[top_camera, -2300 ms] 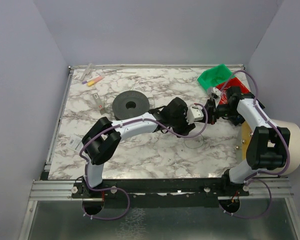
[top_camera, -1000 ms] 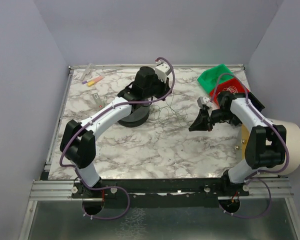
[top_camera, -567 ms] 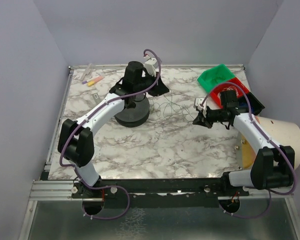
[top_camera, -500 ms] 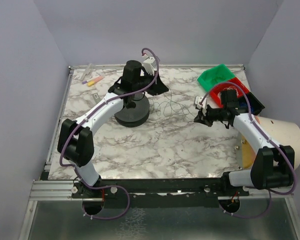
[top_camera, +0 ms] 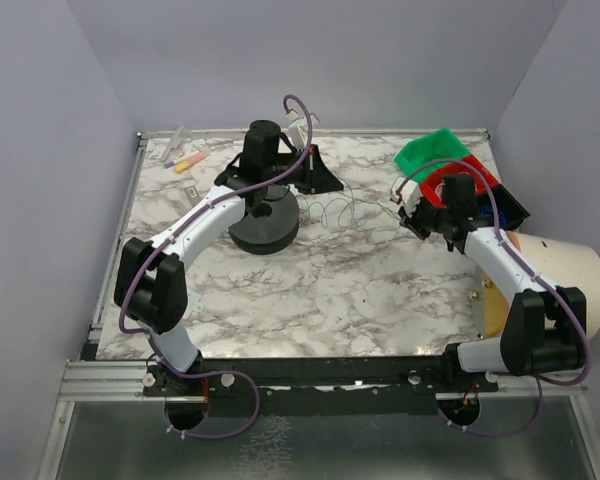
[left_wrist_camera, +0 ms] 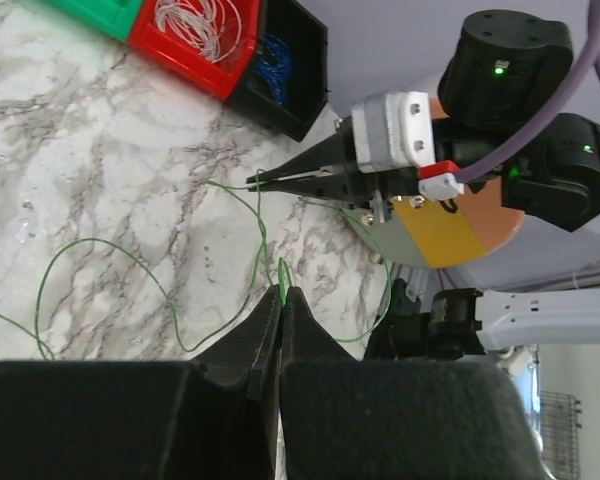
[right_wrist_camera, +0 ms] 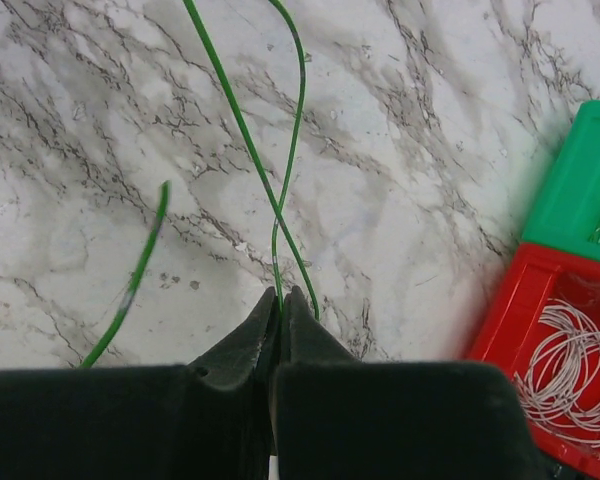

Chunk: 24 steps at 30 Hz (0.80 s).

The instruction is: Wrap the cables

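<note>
One thin green cable (right_wrist_camera: 242,135), two grippers: left gripper (left_wrist_camera: 280,295) and right gripper (right_wrist_camera: 278,295) both pinched tight on it, strand looping just right of the black spool (top_camera: 265,222).

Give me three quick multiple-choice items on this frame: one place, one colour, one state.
1. The white coils lie in: A the red bin; B the green bin; C the black spool.
2. The loose wire is: A white; B green; C blue.
3. The left gripper is: A wide open; B shut on the wire; C shut on nothing.

Answers:
1 A, the left wrist view shows them inside the red compartment.
2 B, both wrist views show a green strand.
3 B, its fingertips meet with the strand pinched between them.
</note>
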Available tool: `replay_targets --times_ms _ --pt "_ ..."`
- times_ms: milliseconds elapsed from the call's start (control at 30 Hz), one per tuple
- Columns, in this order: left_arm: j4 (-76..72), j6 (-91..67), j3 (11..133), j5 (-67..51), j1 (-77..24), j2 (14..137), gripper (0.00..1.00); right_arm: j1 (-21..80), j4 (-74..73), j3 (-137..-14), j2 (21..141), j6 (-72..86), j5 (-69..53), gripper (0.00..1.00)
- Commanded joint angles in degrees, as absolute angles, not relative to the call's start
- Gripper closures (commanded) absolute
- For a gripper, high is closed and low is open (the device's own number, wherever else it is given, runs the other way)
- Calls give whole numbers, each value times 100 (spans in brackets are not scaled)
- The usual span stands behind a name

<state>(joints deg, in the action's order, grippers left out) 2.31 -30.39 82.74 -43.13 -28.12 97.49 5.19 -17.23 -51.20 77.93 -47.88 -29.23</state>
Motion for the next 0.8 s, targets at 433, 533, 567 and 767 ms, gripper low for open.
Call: replay_targets --times_ms 433,533,567,767 --pt "-187 -3543 8021 -4078 -2777 9909 100 523 -6810 -6563 7396 -8565 -4808 34" --pt "-167 -3597 8130 -3950 -2774 10019 100 535 -7476 -6786 7314 -8931 -4939 30" --pt "-163 -3617 8161 -3920 -2777 10052 100 543 -7683 -6872 7297 -9054 -5083 29" --pt "-153 -3645 8252 -3838 -2774 10146 100 602 -4905 -6416 6636 -6433 -5284 29"
